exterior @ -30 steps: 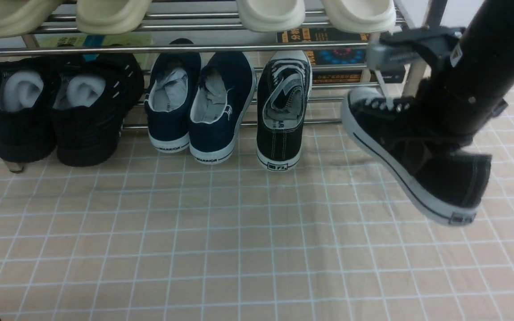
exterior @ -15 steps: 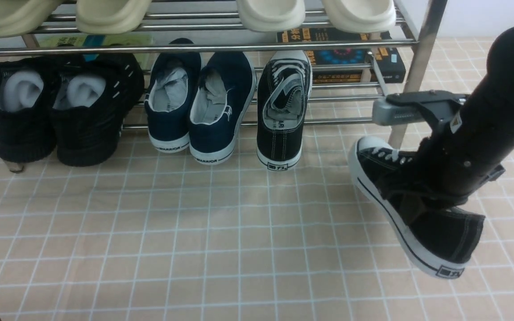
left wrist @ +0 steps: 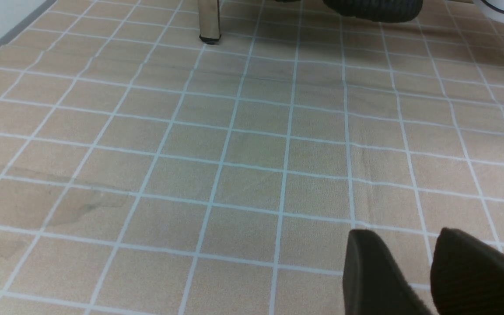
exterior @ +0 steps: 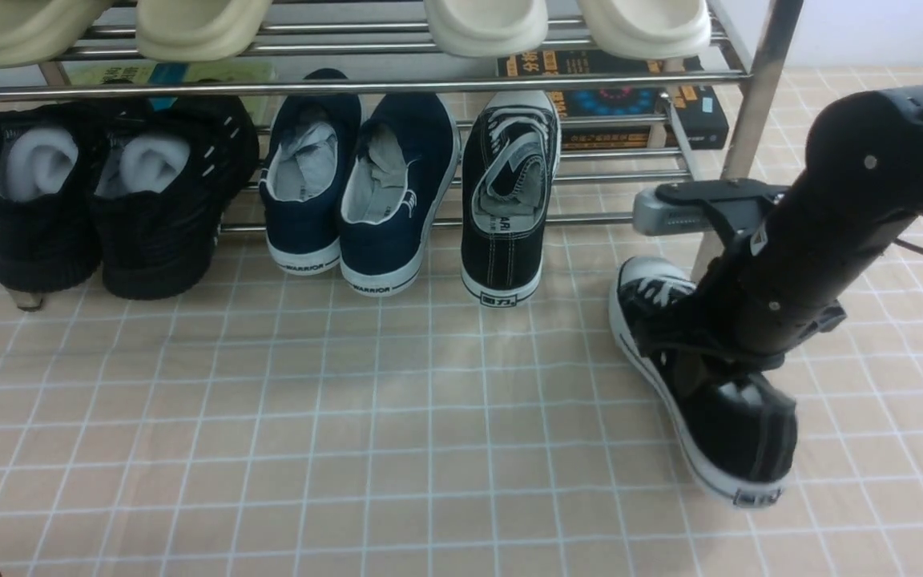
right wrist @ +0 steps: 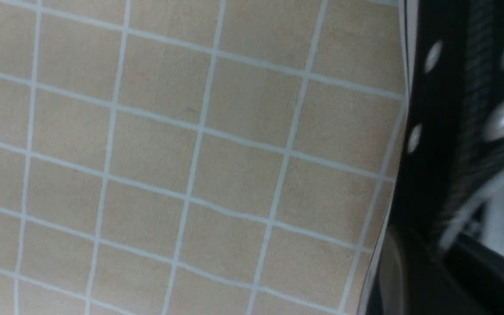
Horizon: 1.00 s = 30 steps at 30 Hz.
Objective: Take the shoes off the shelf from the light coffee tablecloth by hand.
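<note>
Front: one black sneaker is being let down onto the checked cloth under the right pincer, grip unclear; its mate waits on the rack off to the pincer's side; arm slants down | Left wrist: left pincer slightly parted, empty, above cloth | Right wrist: sneaker close alongside.

"WARRIOR" on both navy slip-ons' heels, partial "WAR" in left wrist view
</note>
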Each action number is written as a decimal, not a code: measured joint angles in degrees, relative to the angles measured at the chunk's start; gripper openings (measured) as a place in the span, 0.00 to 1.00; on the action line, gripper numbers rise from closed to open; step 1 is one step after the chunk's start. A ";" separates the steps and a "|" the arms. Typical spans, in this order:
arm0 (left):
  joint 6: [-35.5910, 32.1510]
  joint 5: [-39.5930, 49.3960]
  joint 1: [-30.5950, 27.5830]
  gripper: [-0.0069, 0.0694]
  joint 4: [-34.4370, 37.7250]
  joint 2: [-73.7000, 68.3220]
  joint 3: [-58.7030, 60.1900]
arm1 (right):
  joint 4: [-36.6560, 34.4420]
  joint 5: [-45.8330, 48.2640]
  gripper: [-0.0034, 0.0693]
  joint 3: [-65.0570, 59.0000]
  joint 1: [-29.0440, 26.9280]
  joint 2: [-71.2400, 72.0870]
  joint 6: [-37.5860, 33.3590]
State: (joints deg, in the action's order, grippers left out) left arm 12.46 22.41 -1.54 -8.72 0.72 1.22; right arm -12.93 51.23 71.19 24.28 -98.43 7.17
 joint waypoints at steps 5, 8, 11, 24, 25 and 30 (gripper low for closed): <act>0.00 0.00 0.00 0.41 0.00 0.00 0.00 | -3.75 0.00 0.43 0.00 0.00 -0.59 0.05; 0.00 0.00 0.00 0.41 0.00 0.00 0.00 | -5.54 0.55 0.54 0.15 0.00 -0.59 0.05; 0.00 0.00 0.00 0.41 0.00 0.00 0.00 | -6.04 3.44 0.62 2.10 0.00 -0.64 -0.01; 0.00 0.00 0.00 0.41 0.00 0.00 0.00 | -8.92 -0.14 0.63 16.78 0.00 -2.06 -0.16; 0.00 0.00 0.00 0.41 0.00 0.00 0.00 | -8.92 -0.94 0.63 17.79 0.00 -2.83 -0.35; 0.00 0.00 0.00 0.41 0.00 0.00 0.00 | -8.96 -2.45 0.63 23.68 0.00 -8.26 -0.81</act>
State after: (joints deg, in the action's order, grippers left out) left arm 12.46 22.41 -1.54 -8.72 0.72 1.22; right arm -21.89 48.79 94.87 24.28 -106.69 6.36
